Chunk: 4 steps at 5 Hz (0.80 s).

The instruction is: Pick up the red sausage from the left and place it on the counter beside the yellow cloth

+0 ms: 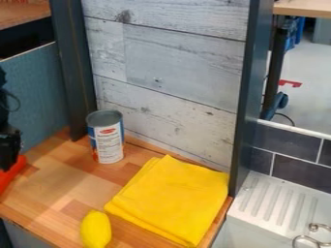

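To the left of the tin can, as the camera looks at it, you have the black gripper at the edge of the view, well apart from the can's side. You cannot tell from here whether the claw is wide or narrow, or whether it is holding anything. Right by its lower end, also left of the can and a little nearer to the camera, you can see part of a red-orange object resting low at the wooden counter; whether the two touch is unclear. The can itself stands upright on the counter in front of you, with a grey metal top and a mostly white label that has blue and red on it. To the right of the can and closer to you lies a folded yellow cloth, its layers showing along the left side. Nearer to you than the can, just beside the cloth's lower left corner, a yellow lemon lies with one end pointing roughly towards the can. Behind the can rises a whitewashed wood-plank panel between dark uprights. Far to the right of the can, past the cloth, you get the white ridged drainboard and, nearer you, curved metal loops.
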Motion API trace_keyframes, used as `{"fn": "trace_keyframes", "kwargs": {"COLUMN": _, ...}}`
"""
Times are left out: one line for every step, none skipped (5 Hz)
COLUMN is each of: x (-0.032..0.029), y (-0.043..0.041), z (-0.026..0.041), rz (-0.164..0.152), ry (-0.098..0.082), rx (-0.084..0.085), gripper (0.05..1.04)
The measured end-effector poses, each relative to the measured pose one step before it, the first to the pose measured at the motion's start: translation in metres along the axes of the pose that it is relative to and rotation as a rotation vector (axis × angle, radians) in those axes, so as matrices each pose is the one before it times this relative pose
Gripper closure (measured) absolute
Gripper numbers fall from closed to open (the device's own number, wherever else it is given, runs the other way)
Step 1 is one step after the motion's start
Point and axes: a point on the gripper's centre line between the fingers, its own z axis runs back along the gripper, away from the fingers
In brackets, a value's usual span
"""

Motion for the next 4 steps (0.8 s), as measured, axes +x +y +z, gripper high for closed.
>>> {"fn": "trace_keyframes", "kwargs": {"x": 0.00863, "y": 0.00572, "z": -0.00781, "rz": 0.0367, "ry": 0.0178, "rx": -0.0219, "gripper": 0.083}}
{"fn": "trace_keyframes", "kwargs": {"x": 0.00208, "y": 0.00588, "z": -0.00838, "rz": 0.0265, "ry": -0.0065, "rx": 0.0157, "gripper": 0.083}}
{"fn": "trace_keyframes", "kwargs": {"x": 0.00139, "y": 0.00051, "z": -0.01547, "rz": 0.0203, "ry": 0.0044, "rx": 0.0157, "gripper": 0.083}}
{"fn": "trace_keyframes", "kwargs": {"x": 0.001, "y": -0.00137, "z": -0.00892, "rz": 0.0152, "ry": 0.0054, "rx": -0.0014, "gripper": 0.083}}
